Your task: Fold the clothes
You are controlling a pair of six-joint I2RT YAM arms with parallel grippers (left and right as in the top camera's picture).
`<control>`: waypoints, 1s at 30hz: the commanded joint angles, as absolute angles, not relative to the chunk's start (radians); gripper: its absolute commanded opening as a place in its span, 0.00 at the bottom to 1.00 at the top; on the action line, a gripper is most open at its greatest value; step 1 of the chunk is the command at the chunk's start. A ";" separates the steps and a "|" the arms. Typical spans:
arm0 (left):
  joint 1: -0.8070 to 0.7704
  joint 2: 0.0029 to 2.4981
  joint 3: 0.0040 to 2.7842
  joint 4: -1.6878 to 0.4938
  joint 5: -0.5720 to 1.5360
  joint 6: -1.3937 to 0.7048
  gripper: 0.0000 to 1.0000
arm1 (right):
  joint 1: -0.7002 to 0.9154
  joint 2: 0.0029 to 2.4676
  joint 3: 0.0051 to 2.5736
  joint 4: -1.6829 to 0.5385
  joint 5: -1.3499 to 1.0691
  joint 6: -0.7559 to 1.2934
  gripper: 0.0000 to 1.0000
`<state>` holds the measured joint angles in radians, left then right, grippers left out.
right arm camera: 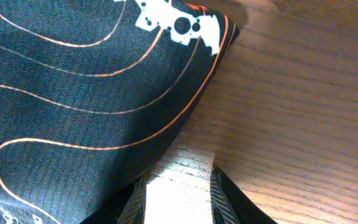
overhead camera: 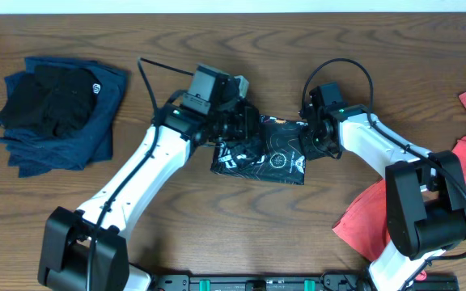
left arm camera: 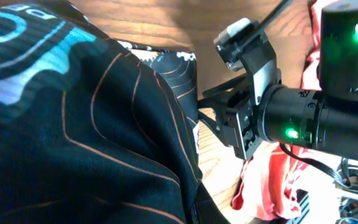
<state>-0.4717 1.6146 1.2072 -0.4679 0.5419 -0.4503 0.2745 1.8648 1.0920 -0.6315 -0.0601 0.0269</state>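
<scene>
The black shirt [overhead camera: 267,153] with thin orange lines lies as a small folded bundle in the middle of the table. My left gripper [overhead camera: 239,134] is raised over its middle, shut on the cloth. In the left wrist view the black shirt [left arm camera: 86,137] fills the left half of the view and hides the fingers. My right gripper [overhead camera: 309,142] is at the bundle's right edge. It stands open in the right wrist view [right arm camera: 179,205], with bare wood between the fingers and the shirt's edge [right arm camera: 92,93] just left of the left finger [right arm camera: 138,200].
A pile of navy and black clothes [overhead camera: 59,109] lies at the far left. A red garment [overhead camera: 459,174] is heaped at the right edge, beside the right arm's base. The right arm's wrist [left arm camera: 291,118] shows close in the left wrist view.
</scene>
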 commanded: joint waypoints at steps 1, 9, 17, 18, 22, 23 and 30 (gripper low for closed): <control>-0.502 1.633 1.235 -0.464 0.493 -0.467 0.06 | 0.290 1.885 1.059 -0.651 -0.096 0.048 0.33; -0.541 1.687 1.235 -0.449 0.481 -0.478 0.11 | 0.294 1.885 1.059 -0.658 -0.110 0.048 0.33; -0.551 1.707 1.235 -0.443 0.481 -0.492 0.15 | 0.286 1.884 1.063 -0.672 -0.105 0.126 0.33; -0.551 1.709 1.235 -0.443 0.481 -0.492 0.17 | 0.282 1.882 1.066 -0.678 -0.105 0.127 0.34; -0.551 1.711 1.235 -0.439 0.481 -0.492 0.27 | 0.267 1.875 1.081 -0.696 -0.105 0.127 0.34; -0.551 1.711 1.235 -0.432 0.481 -0.492 0.27 | 0.263 1.875 1.084 -0.698 -0.105 0.126 0.34; -0.558 1.711 1.235 -0.393 0.481 -0.492 0.29 | 0.258 1.875 1.085 -0.709 -0.097 0.127 0.35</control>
